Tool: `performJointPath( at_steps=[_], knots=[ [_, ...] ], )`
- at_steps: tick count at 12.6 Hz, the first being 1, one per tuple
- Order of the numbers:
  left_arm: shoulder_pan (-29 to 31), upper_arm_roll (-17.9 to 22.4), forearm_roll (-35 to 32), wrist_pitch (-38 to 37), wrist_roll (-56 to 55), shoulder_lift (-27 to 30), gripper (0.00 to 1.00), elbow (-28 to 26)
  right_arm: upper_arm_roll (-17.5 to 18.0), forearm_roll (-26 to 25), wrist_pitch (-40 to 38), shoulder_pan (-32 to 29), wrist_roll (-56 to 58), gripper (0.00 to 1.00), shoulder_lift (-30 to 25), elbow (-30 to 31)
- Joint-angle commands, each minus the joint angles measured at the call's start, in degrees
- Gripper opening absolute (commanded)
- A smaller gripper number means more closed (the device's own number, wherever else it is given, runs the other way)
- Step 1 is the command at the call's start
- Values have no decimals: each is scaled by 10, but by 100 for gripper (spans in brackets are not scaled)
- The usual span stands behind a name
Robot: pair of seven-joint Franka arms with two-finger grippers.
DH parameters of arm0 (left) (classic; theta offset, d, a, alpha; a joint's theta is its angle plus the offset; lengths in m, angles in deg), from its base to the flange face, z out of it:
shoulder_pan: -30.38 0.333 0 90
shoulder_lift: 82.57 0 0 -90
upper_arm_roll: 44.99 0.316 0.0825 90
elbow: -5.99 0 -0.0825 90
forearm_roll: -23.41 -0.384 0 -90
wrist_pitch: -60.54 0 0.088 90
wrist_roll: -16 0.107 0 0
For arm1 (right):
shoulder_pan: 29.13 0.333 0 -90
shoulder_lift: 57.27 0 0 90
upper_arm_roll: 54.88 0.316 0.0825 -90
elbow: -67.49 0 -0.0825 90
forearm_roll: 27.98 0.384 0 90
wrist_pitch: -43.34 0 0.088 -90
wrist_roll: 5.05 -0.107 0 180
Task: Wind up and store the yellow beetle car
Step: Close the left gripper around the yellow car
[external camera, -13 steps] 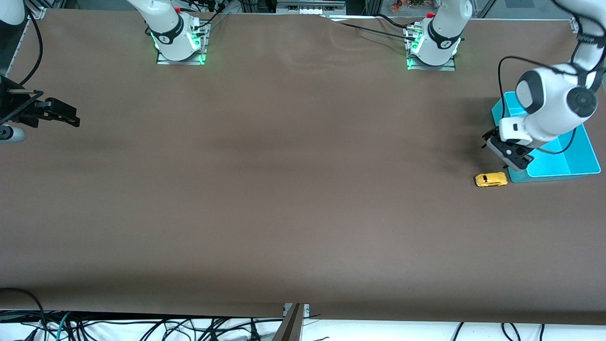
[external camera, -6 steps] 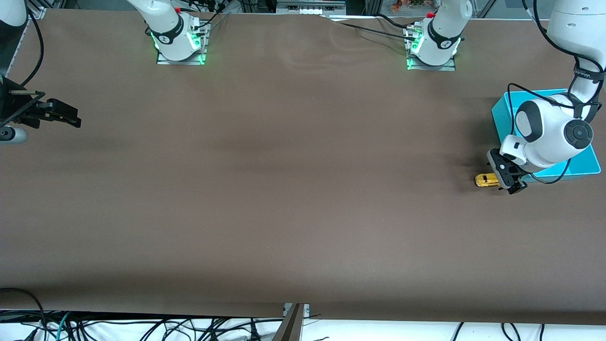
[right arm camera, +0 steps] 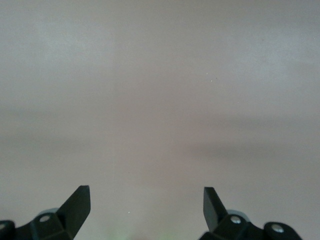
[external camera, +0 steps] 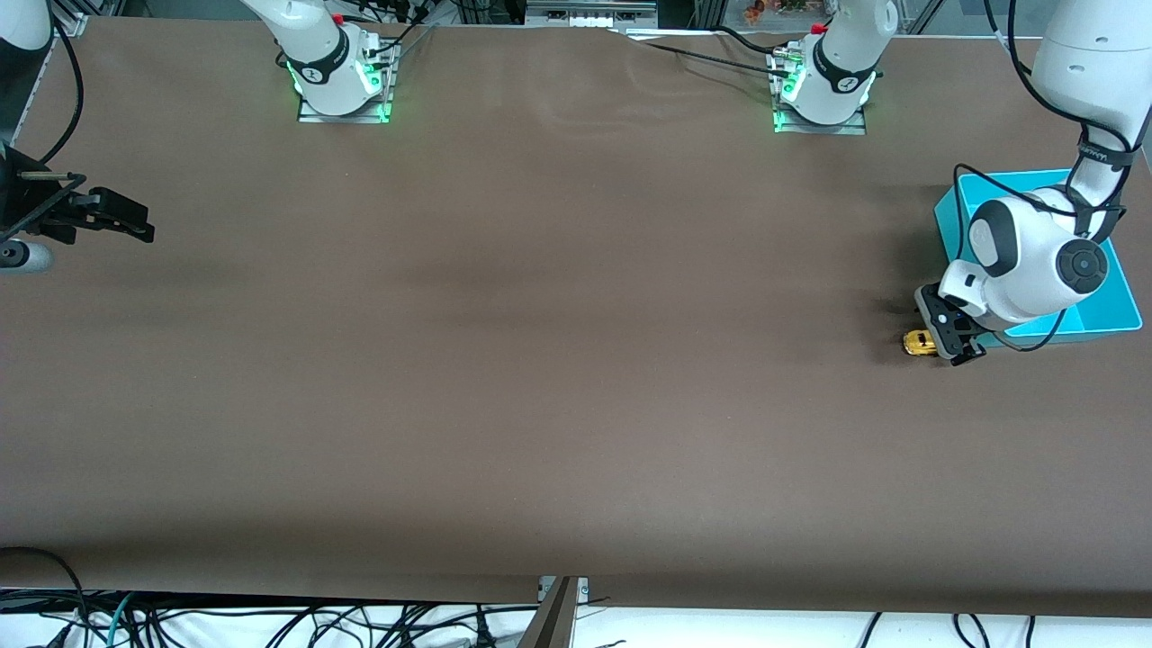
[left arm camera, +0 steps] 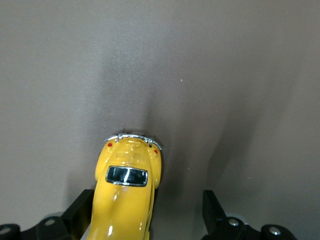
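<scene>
Robotics lab: brown-covered table (external camera: 540, 360), arm bases (external camera: 340, 85) bolted along it, loose cables (external camera: 270, 621) under its near edge.

Yellow beetle car (external camera: 919, 342) – upright on table (external camera: 576, 360).

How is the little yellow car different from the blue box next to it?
The yellow beetle car is tiny; the turquoise bin is far bigger. The car is rounded with dark windows; the bin is a boxy open tub. The left claw is open around the car, while the arm only hangs over the bin. Both sit on the brown table.
</scene>
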Motion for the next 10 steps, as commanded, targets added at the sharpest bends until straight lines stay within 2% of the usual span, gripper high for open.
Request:
performJointPath(
  at_steps=[1, 3, 6, 10],
  knots=[
    [4, 0, 24, -10, 13, 14, 15, 3, 2, 7, -2, -4, 1, 100, -1, -3],
    [2, 0, 23, -31, 13, 37, 0, 2, 2, 4, -2, -4, 1, 100, -1, -3],
    [-13, -2, 25, -105, 10, 100, 0, 1, 2, 4, -2, -4, 1, 100, -1, -3],
    [-42, -7, 62, -193, -31, 182, 0, -14, 2, 4, -1, -4, 1, 100, -1, -3]
  ],
)
